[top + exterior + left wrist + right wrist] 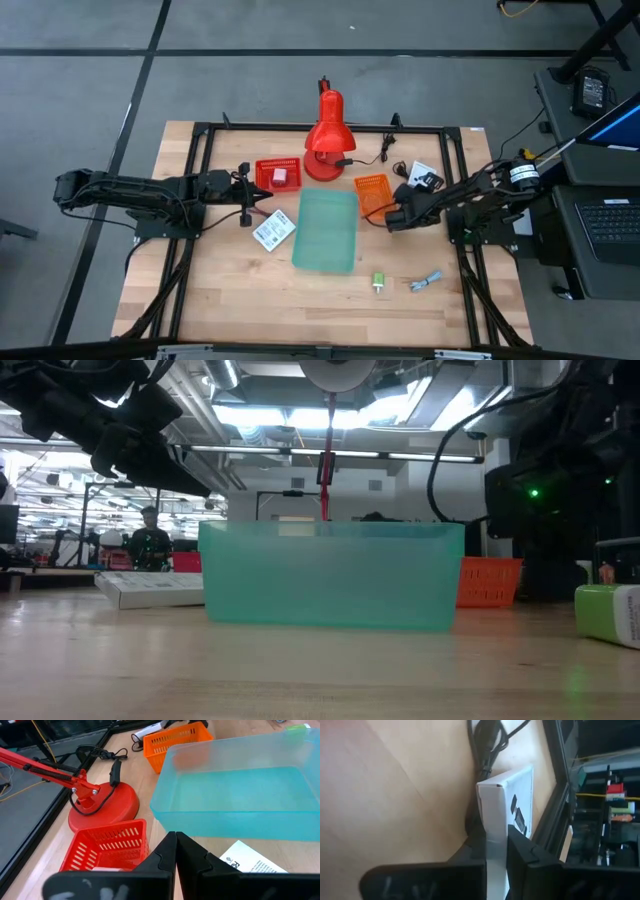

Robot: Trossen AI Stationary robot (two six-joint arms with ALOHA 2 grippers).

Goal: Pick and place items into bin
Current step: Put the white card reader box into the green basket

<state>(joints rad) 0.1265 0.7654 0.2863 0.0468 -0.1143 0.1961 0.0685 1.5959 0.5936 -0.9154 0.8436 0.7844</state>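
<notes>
While right hand [496,851] grips packet [506,805], table edge

We see the teal bin [326,231] mid-table, upright. White box [273,233] flat just left of it; green block [379,282] and blue-white clip [427,282] near its front-right; pink cube [280,176] in the red basket [266,166].

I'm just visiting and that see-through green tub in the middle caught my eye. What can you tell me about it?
The bin is a rectangular, translucent teal tub that looks like plastic, open on top with low straight walls. It sits flat on the wooden table and looks empty. A thin white printed box lies beside one long side; an orange basket stands near a far corner.
</notes>
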